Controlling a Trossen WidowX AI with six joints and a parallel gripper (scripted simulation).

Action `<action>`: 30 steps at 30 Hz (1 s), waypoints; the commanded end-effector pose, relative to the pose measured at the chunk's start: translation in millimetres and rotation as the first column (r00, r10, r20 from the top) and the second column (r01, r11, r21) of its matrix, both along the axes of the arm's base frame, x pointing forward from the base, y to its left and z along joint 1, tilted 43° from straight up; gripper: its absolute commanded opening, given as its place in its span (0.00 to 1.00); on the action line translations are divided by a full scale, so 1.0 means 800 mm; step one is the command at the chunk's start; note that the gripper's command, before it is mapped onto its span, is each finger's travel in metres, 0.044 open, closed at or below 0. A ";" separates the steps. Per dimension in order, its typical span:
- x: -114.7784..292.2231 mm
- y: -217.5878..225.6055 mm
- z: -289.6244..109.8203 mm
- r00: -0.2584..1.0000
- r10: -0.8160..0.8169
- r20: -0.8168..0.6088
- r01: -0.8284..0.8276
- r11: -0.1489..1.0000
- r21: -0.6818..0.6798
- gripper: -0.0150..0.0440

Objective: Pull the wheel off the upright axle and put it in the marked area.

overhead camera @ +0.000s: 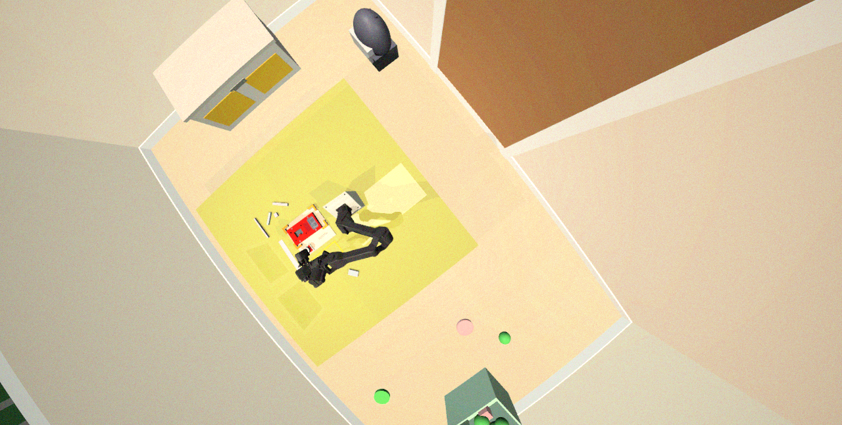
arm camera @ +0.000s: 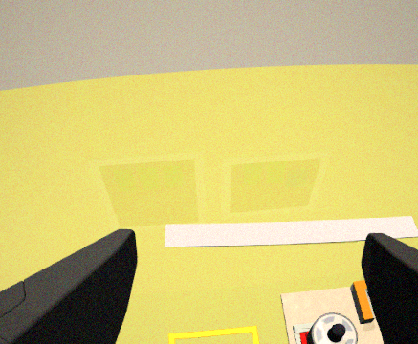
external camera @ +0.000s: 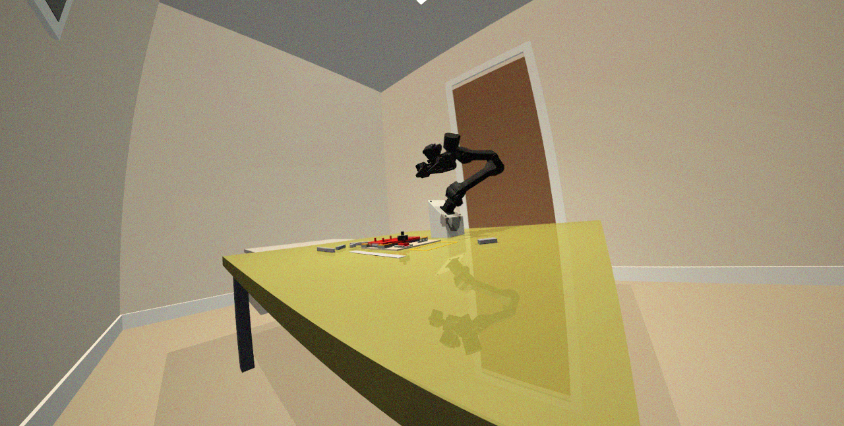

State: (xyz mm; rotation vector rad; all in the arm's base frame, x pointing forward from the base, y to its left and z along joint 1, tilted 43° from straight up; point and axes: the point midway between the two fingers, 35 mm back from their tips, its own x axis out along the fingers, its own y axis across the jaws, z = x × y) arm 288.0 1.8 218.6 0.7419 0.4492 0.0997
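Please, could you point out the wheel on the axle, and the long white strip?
wheel (arm camera: 319, 334): wrist view, on its pale face, left of the axle
long white strip (arm camera: 266, 233) (overhead camera: 287, 250): wrist and top views, on its flat top

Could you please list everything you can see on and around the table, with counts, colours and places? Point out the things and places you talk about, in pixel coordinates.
wheel (arm camera: 320, 335): one, grey-white, on the black axle (arm camera: 337, 333)
board (arm camera: 309, 306): one, pale, under the red plate (overhead camera: 296, 237)
long strip (arm camera: 285, 232): one, white, beside the board
marked area (arm camera: 213, 332): one, yellow outline, on the table (external camera: 354, 305)
door (overhead camera: 589, 22) (external camera: 501, 146): one, brown, in the wall
cabinet (overhead camera: 214, 57): one, pale top, yellow panels, on the floor
gripper (overhead camera: 302, 265) (external camera: 420, 169) (arm camera: 251, 247): one, black, open above the table
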 end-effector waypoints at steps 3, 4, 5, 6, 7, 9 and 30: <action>0.029 0.004 -0.036 0.969 0.136 -0.208 -0.152 0.986 -0.062 0.76; 0.034 0.005 -0.043 0.957 0.160 -0.241 -0.181 0.981 -0.066 0.76; 0.038 0.006 -0.050 0.944 0.185 -0.274 -0.211 0.975 -0.067 0.76; 0.042 0.006 -0.057 0.929 0.210 -0.306 -0.241 0.968 -0.066 0.76; 0.046 0.007 -0.064 0.912 0.235 -0.336 -0.271 0.961 -0.063 0.76; 0.053 0.009 -0.079 0.874 0.286 -0.393 -0.331 0.942 -0.051 0.76; 0.087 0.026 -0.199 0.462 0.668 -0.583 -0.671 0.693 0.263 0.76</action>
